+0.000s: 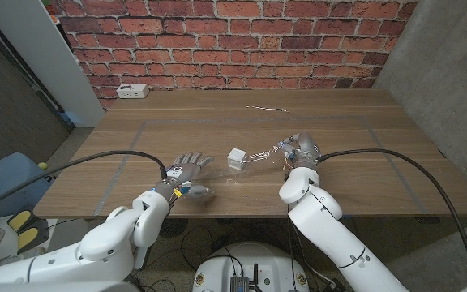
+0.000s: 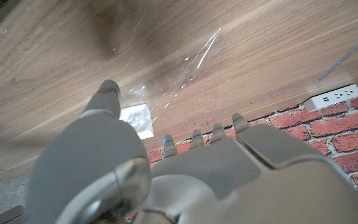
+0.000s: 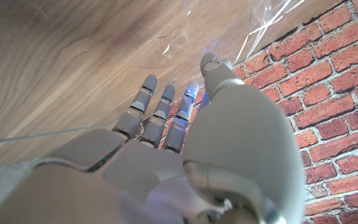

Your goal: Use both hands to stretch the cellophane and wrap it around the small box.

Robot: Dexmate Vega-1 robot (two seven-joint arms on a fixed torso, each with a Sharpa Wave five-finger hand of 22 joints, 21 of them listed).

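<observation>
Left hand (image 1: 186, 170) spread, near counter (image 1: 339, 122) front edge, holding nothing. Right hand (image 1: 300, 152) pinches cellophane (image 1: 259, 156), strip reaching small box (image 1: 237, 157) at counter's front middle.

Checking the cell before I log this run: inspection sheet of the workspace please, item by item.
Surface: wooden table, with faint taped rectangle outlines.
Job's things: small white box near the table's middle; clear cellophane reaches from the box toward the right hand, and a crumpled bit lies by the left hand.
Clutter: a thin clear strip farther back; a white power strip at the far left corner.
Hands: left hand fingers spread, holding nothing; right hand at the cellophane's end, grip unclear.
Cables: a black cable runs along each arm.
Surroundings: brick wall behind; blue and yellow items on the floor at left.
</observation>
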